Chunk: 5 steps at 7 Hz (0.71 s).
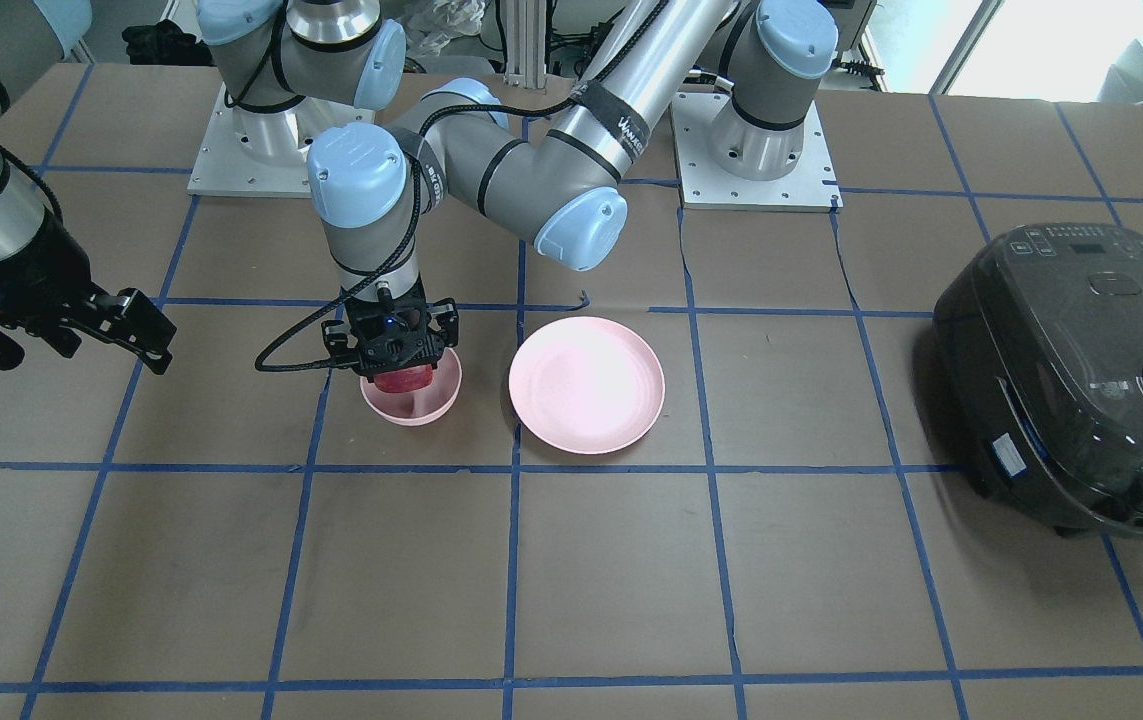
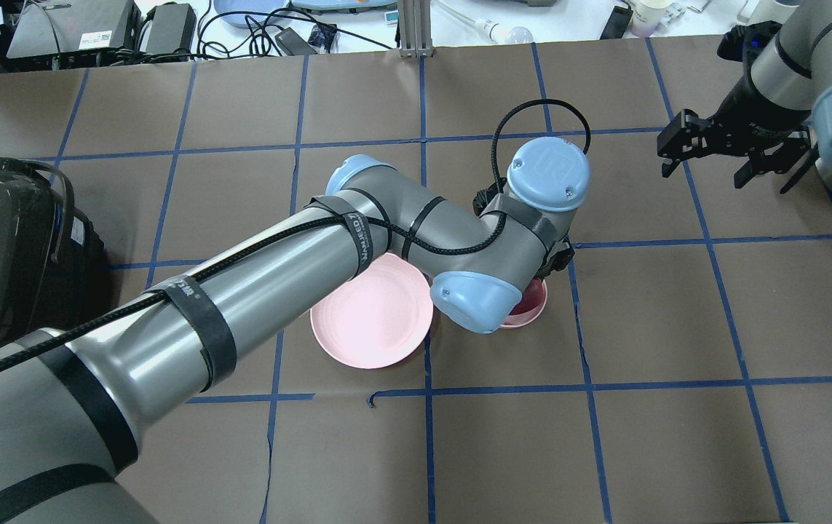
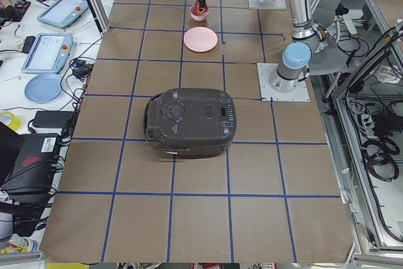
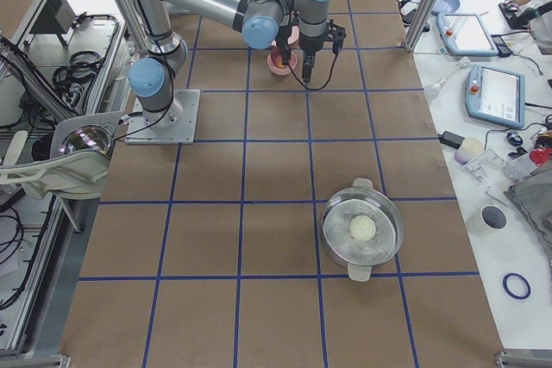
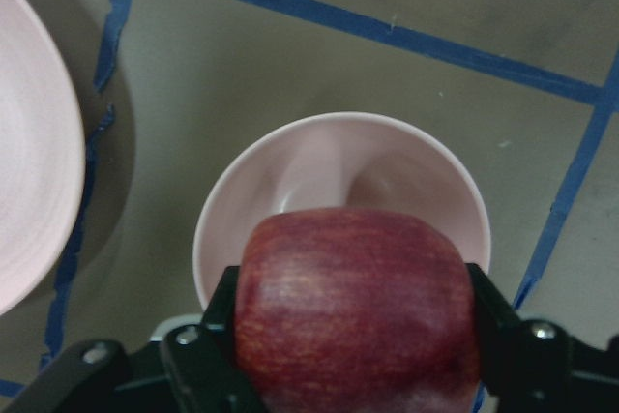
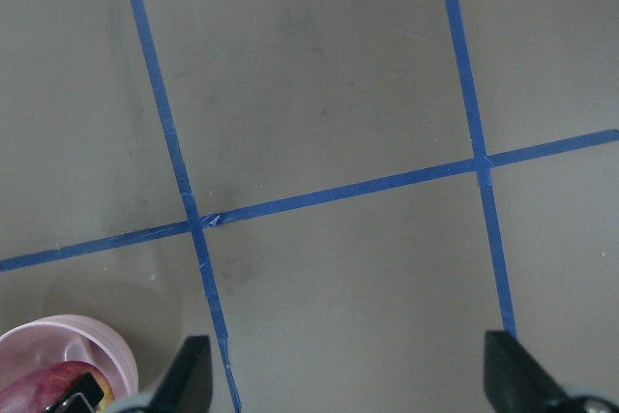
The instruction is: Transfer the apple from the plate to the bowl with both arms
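Note:
My left gripper (image 1: 401,372) is shut on the dark red apple (image 1: 403,380) and holds it just over the small deep pink bowl (image 1: 426,408). In the left wrist view the apple (image 5: 356,302) sits between the two black fingers, with the bowl's rim (image 5: 319,123) right below it. The wider shallow pink plate (image 1: 586,385) lies bare beside the bowl and also shows in the overhead view (image 2: 372,313). My right gripper (image 1: 71,340) hangs open and empty off to the side, above bare table. The right wrist view shows its fingers (image 6: 193,365) spread wide.
A dark rice cooker (image 1: 1081,380) stands at the table's end on my left side. A metal pot (image 4: 362,230) stands toward the end on my right. Both arm bases (image 1: 751,150) are at the table's back edge.

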Each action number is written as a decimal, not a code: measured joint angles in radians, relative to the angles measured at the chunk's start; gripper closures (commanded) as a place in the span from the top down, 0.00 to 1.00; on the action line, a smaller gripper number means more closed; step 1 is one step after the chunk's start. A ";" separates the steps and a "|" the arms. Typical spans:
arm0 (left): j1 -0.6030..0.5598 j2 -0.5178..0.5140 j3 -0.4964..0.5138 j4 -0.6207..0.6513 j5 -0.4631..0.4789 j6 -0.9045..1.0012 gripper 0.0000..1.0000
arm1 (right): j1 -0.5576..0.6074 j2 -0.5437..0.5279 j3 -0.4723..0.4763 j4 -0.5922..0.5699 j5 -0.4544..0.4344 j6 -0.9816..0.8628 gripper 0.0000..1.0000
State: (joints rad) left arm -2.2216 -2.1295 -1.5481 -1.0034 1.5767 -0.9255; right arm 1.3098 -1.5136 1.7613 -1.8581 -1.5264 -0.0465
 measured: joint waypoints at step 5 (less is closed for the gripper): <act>0.001 -0.005 -0.005 -0.001 0.004 0.040 1.00 | 0.000 -0.011 -0.013 0.009 -0.006 0.011 1.00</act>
State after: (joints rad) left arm -2.2206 -2.1347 -1.5527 -1.0048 1.5806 -0.8857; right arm 1.3095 -1.5243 1.7480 -1.8490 -1.5328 -0.0354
